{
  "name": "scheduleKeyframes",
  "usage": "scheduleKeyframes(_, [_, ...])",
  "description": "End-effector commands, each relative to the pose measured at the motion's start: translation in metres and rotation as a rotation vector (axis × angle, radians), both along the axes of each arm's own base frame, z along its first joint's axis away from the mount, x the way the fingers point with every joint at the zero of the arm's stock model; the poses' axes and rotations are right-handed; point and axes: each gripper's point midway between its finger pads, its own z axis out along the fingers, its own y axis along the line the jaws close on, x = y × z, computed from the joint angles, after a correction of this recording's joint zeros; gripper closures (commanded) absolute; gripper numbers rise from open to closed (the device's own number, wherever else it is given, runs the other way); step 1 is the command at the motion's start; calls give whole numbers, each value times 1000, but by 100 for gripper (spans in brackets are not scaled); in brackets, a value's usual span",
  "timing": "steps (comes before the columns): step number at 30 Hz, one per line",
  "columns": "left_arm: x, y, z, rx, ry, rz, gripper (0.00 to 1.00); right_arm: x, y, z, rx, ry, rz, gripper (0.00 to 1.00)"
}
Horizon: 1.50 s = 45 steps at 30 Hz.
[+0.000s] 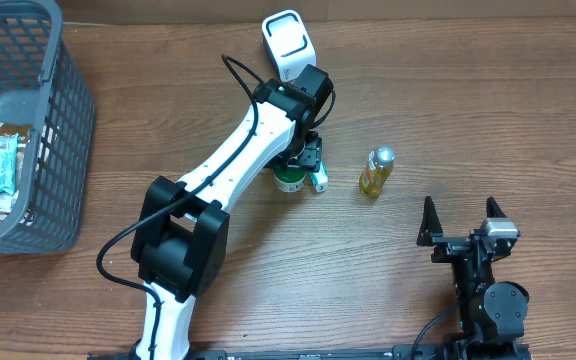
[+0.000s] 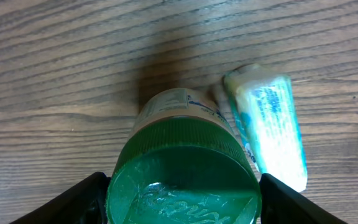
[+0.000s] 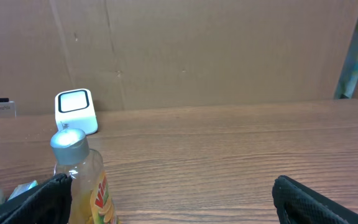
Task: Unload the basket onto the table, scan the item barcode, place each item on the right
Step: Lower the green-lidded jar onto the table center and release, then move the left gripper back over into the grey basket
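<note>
A brown wooden table (image 1: 468,90) is carrying everything here, and a plain cardboard wall (image 3: 229,50) is closing the scene behind it.

The left gripper (image 2: 184,190) is reaching down over a jar (image 2: 173,109) with a green lid (image 2: 182,165). Its two black fingers (image 2: 82,199) are sitting against the rim of that lid, one on each side, with no gap that I can see. So the jaws are standing rather wide, because the lid itself is wide, and they are closed on it. I cannot tell whether the jar is lifting off the wood; in the overhead view it is looking as if it is resting there.

I am judging that this jar is the item to scan. The grip is probably at the top so that the fingers are not covering the label on the side.

Just beside the jar, on its right, a white and teal tube (image 2: 269,124) is lying flat. Further right, a small yellow bottle (image 1: 376,172) with a silver cap is standing apart.

The white scanner (image 1: 286,42) is sitting at the far side of the table, near the arm, so the way to it is looking short. The right gripper (image 1: 460,215) is hanging near the front edge, spread fully and holding nothing, well apart from the jar. At the far left a grey basket (image 1: 73,150) is holding some packets.
</note>
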Motion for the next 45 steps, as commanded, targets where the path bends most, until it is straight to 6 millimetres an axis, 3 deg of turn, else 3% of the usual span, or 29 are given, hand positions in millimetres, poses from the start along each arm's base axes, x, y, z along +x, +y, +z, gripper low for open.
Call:
scheduleKeyframes(1, [-5,-6,3,-13,1,-44,27,0,0,-3,-5,2,-2,0])
scheduleKeyframes(4, [-5,-6,3,-12,2,-58,22,0,0,-3,-5,2,-2,0])
scheduleKeyframes(8, [-2,-1,10,-11,0,-59,0,0,0,-3,-5,2,-2,0])
scheduleKeyframes(12, [3,8,33,-5,0,-74,0,0,0,-3,-5,2,-2,0])
scheduleKeyframes(16, [12,18,80,-14,-34,-105,0,0,0,-3,-5,2,-2,0])
scheduleKeyframes(25, [10,57,225,-68,-287,-135,1,0,0,-3,-5,2,-2,0])
scheduleKeyframes(28, [4,91,268,-33,-417,-85,0,0,0,-3,-5,2,-2,0])
scheduleKeyframes(35, [-17,155,323,72,-580,-49,0,0,0,-3,-5,2,-2,0])
scheduleKeyframes(40, [-29,221,345,150,-640,124,0,0,0,-3,-5,2,-2,0])
scheduleKeyframes(45, [-33,296,345,202,-632,376,0,0,0,-3,-5,2,-2,0])
